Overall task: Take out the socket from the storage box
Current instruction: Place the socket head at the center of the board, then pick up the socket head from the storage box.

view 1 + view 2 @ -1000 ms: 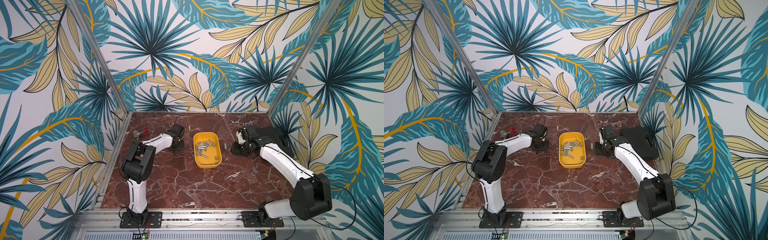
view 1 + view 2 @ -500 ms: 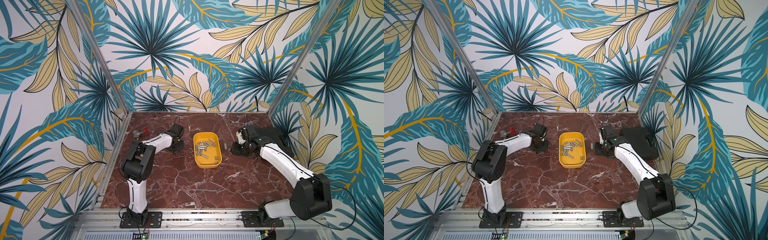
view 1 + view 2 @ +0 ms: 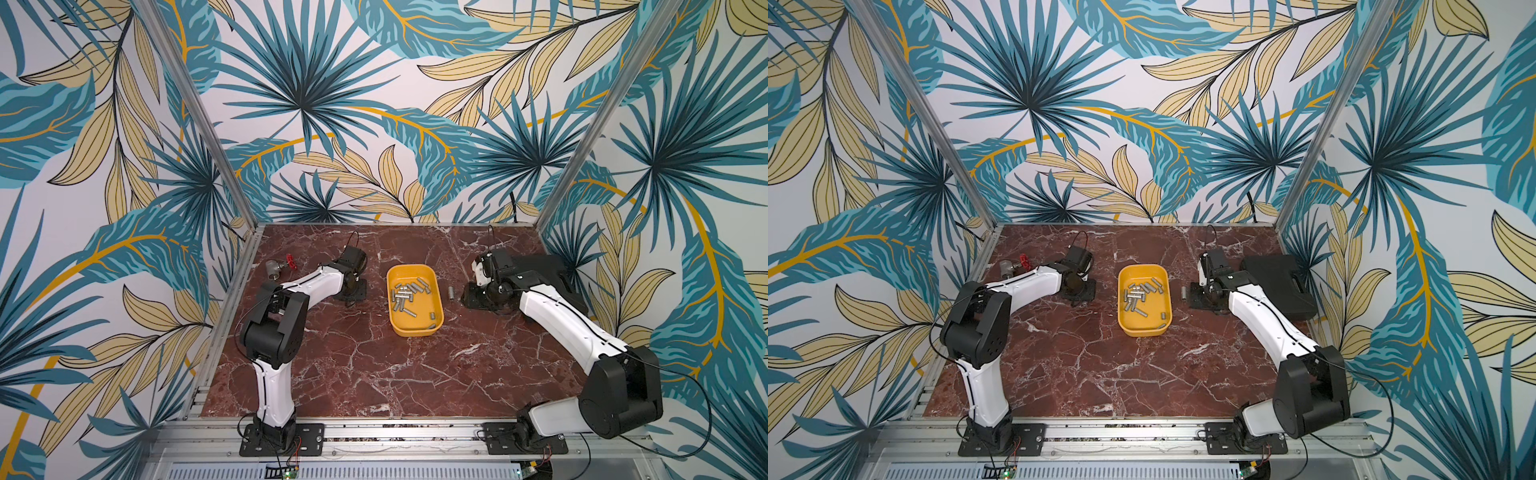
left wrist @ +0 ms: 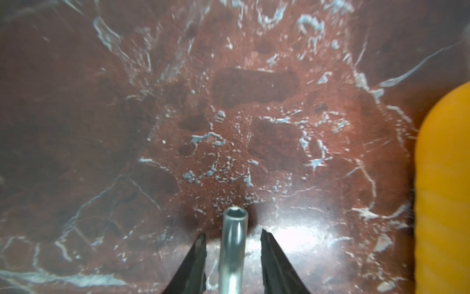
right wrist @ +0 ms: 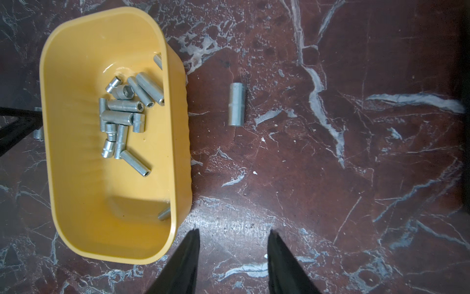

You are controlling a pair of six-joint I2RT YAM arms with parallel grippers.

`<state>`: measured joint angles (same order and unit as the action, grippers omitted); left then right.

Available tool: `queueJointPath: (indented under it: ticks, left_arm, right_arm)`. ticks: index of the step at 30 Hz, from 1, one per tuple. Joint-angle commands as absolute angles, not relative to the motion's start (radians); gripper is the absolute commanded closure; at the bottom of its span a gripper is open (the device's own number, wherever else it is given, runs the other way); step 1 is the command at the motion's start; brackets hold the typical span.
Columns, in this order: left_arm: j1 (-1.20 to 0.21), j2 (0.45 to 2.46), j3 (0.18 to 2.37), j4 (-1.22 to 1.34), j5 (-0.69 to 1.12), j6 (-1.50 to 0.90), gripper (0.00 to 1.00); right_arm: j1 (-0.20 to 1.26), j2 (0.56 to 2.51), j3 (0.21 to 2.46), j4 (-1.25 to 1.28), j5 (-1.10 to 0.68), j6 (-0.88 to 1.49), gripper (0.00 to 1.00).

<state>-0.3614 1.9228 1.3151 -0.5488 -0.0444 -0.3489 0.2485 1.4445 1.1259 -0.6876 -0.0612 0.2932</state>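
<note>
Marble [image 4: 106,132]: socket [image 4: 232,249] between parted left fingers [image 4: 274,264]

You've got a red-brown marble tabletop [image 3: 374,374]. Lying directly on it:
- yellow storage box [image 3: 415,330], mid-table
- loose socket [image 3: 450,292] just beside the box, on the side of the black case [image 3: 1279,286] (closed, right edge)
- second socket [image 4: 232,249] on the box's other side
- red-handled valve [image 3: 276,269], far left

The left arm [image 3: 309,284] and right arm [image 3: 561,322] are showing white shells over black joints, each ending in a screwed black base plate [image 3: 312,437]
</note>
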Motion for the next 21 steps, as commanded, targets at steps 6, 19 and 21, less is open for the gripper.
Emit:
queueJointPath:
  ticks: [6, 19, 21]
  left_arm:
    - [-0.355, 1.729, 1.25, -0.521, -0.05, -0.379, 0.57]
    - [-0.363, 1.518, 0.98, -0.391, 0.044, -0.465, 0.51]
    - [-0.371, 1.51, 0.953, -0.375, 0.043, -0.475, 0.5]
  right_arm:
    - [0.288, 1.53, 1.238, -0.702, -0.057, 0.278, 0.55]
    - [0.383, 1.852, 1.536, -0.727, -0.017, 0.232, 0.6]
    - [0.392, 1.899, 1.574, -0.729, -0.01, 0.226, 0.62]
